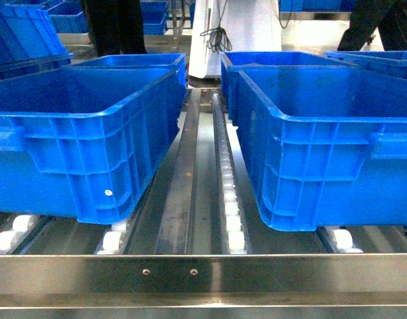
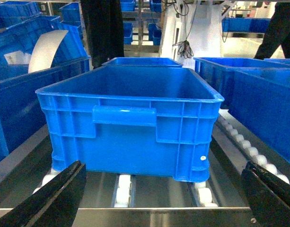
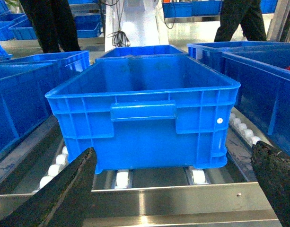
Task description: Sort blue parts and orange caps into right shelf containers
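Bin beyond right pincer (jaws spread, nothing between), apart.

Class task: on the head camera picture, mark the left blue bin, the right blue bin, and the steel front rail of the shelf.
left blue bin (image 1: 70, 143): head view, on its ribbed front wall.
right blue bin (image 1: 336, 166): head view, on its ribbed front wall.
steel front rail (image 1: 256, 274): head view, on its flat face right of the two screws.
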`<state>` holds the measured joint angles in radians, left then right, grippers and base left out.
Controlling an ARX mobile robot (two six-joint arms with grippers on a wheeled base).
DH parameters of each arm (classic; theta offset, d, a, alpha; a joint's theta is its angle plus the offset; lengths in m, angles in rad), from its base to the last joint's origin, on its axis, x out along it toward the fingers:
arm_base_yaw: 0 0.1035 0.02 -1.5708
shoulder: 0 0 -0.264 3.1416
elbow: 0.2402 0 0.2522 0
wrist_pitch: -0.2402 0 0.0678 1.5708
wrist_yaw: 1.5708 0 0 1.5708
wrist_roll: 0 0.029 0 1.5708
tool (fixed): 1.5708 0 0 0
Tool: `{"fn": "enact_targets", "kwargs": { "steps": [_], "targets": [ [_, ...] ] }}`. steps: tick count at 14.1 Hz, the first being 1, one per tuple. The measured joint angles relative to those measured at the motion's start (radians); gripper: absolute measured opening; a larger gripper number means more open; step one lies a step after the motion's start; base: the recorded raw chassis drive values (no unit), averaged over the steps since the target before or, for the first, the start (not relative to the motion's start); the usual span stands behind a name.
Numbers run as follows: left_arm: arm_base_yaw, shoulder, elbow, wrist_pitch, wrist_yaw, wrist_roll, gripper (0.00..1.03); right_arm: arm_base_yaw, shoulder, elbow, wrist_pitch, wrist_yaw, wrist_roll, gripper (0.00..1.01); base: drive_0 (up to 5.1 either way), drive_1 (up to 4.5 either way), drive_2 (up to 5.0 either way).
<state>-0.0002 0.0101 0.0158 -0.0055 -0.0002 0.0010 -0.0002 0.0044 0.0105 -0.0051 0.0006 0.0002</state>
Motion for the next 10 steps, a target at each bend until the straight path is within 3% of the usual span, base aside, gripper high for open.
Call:
{"fn": "enact_targets", "kwargs": {
  "steps": [10],
  "targets": [
    [0.000,0.000,0.000,0.000,0.000,0.000,0.98,0.000,0.000,0.000,0.000,0.000,0.000,0.98,0.0,0.00,0.0]
  ]
}}
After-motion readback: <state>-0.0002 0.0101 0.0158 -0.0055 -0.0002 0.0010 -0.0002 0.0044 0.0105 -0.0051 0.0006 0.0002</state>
